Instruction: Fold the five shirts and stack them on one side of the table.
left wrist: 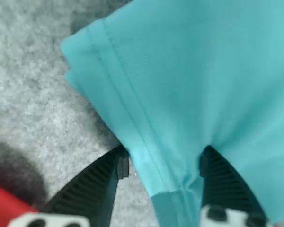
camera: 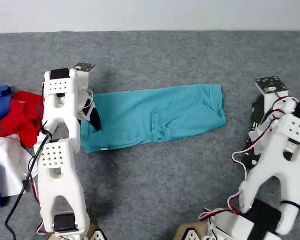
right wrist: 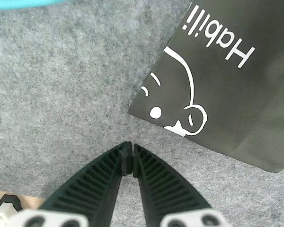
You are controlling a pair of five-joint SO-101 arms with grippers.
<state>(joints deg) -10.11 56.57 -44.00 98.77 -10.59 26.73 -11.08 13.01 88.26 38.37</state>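
Observation:
A teal shirt [camera: 155, 117], folded into a long strip, lies across the middle of the grey carpet [camera: 155, 190]. My left gripper [camera: 92, 117] is at the strip's left end. In the left wrist view it [left wrist: 163, 161] stands open, with the hemmed edge of the teal shirt [left wrist: 189, 71] bunched between its fingers. My right arm [camera: 285, 135] is at the table's right side. Its gripper [right wrist: 129, 153] is shut on nothing, just above the carpet and beside a black cloth [right wrist: 227, 85] with white print.
A pile of shirts lies at the left edge: blue [camera: 0, 100], red [camera: 22, 117] and white [camera: 7, 160]. The black cloth [camera: 256, 112] lies under the right arm. Bare carpet stretches in front of and behind the teal shirt.

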